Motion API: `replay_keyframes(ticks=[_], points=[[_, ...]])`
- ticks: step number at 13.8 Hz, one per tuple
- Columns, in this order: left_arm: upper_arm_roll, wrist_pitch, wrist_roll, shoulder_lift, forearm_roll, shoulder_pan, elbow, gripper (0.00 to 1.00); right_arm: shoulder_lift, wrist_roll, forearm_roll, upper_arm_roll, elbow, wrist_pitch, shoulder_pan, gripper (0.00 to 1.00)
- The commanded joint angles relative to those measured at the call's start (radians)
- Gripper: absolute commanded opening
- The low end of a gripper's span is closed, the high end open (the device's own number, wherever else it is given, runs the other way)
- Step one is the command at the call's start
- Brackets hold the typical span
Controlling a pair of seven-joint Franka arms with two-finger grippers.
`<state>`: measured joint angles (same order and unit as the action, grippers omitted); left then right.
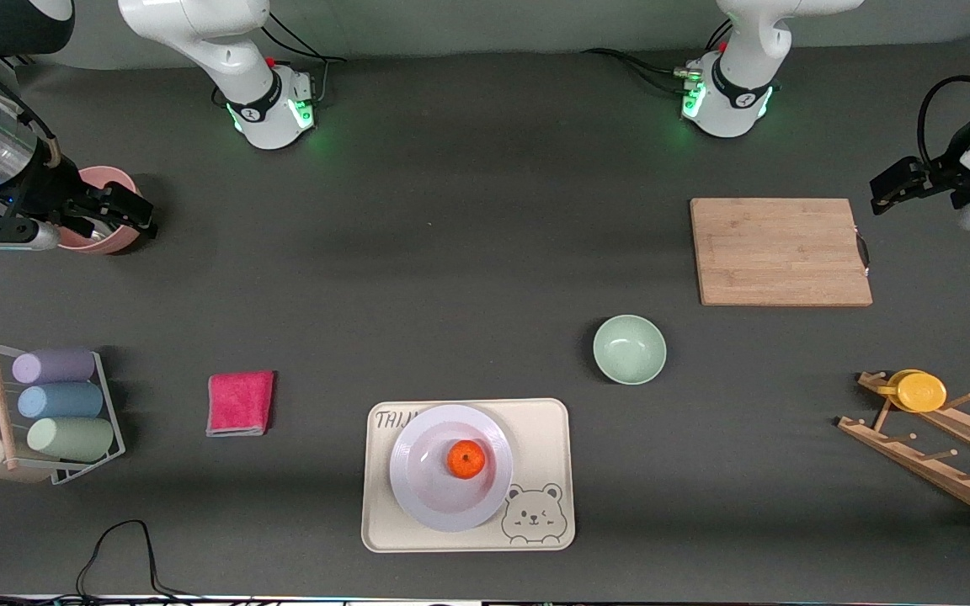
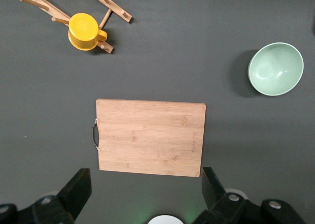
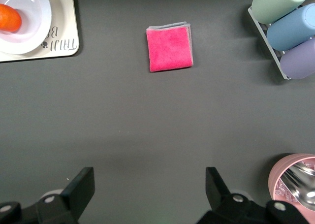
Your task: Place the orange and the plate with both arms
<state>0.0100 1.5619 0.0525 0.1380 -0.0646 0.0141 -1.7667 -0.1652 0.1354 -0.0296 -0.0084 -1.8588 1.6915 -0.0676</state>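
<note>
1. Front view: both grippers hang spread and empty, well apart from the tray (image 1: 548, 471), which serves as landmark. Left gripper (image 1: 893, 189) is up beside the cutting board (image 1: 780, 251), toward the left arm's end; right gripper (image 1: 119, 215) is at the pink cup (image 1: 114, 181), toward the right arm's end. On the tray sits the plate (image 1: 422, 497), and the orange (image 1: 466, 459) rests in its well. By that layout the placing looks done; doing it well now would mean keeping both arms clear of the tray.
2. Left wrist view: the left gripper's fingers (image 2: 76, 187) stand wide with nothing between them, over the board's edge. Green bowl (image 2: 275, 69) and yellow cup (image 2: 84, 32) on its wooden rack (image 2: 37, 5) lie farther out; the tray is not shown.
3. Right wrist view: the right gripper's fingers (image 3: 81, 184) are likewise parted and empty. Tray corner, plate and orange show at one edge, the pink cloth (image 3: 170, 48) beside the tray, the cylinder rack (image 3: 288, 29) farther off.
</note>
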Motion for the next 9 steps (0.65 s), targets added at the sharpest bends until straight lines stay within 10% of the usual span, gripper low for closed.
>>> replay_keyframes(ticks=[1, 9], points=[[0.004, -0.034, 0.003, -0.015, 0.002, 0.003, 0.041, 1.0, 0.007, 0.023, 0.007, 0.007, 0.023, -0.019, -0.009, 1.0], [-0.002, -0.071, -0.011, -0.018, 0.003, 0.007, 0.064, 1.0, -0.013, 0.015, 0.051, 0.042, 0.024, -0.027, -0.005, 1.0]])
